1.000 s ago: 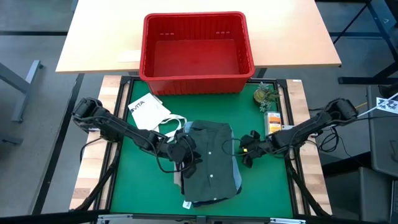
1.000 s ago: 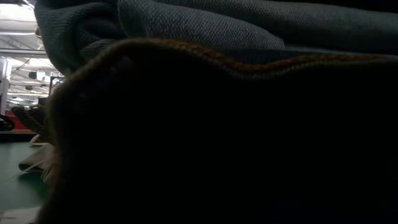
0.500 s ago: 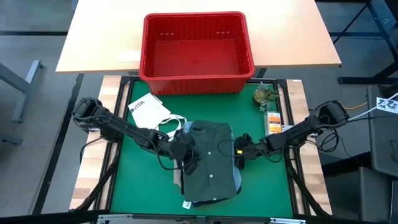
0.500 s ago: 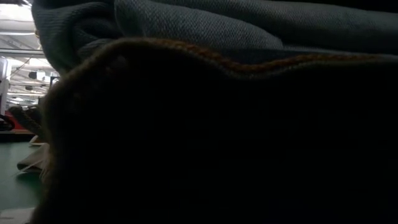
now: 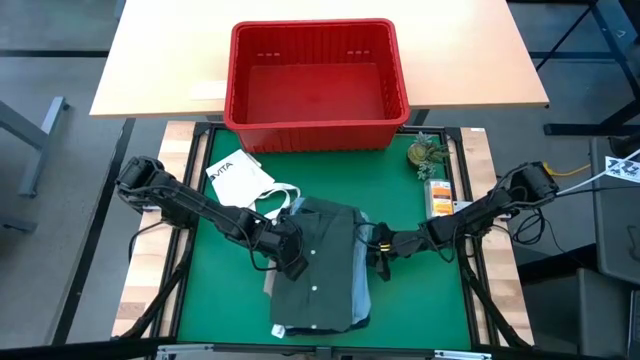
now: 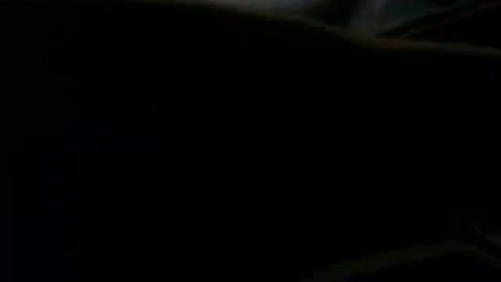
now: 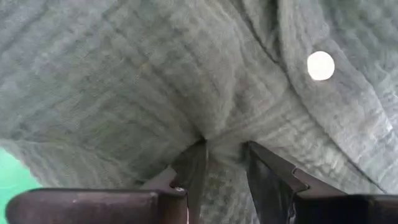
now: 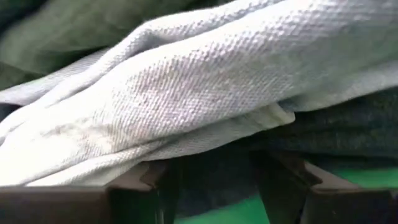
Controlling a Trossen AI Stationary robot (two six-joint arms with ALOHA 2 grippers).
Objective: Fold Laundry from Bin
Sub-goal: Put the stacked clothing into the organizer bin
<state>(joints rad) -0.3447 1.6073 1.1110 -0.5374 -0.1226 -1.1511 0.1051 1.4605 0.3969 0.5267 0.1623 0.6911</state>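
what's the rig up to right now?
Both arms are working a stack of folded laundry on the green table. The left tool is pinched on the dark olive shirt on top. The right tool sits at the pile's right edge against the light blue jeans. The red bin behind looks empty; a white tote bag lies beside the pile.

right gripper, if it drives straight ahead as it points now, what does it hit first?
Likely the stacked laundry: the right gripper points at the pile's edge, the pale folded layer and dark fabric below it right ahead of its open fingers. Contact unclear.
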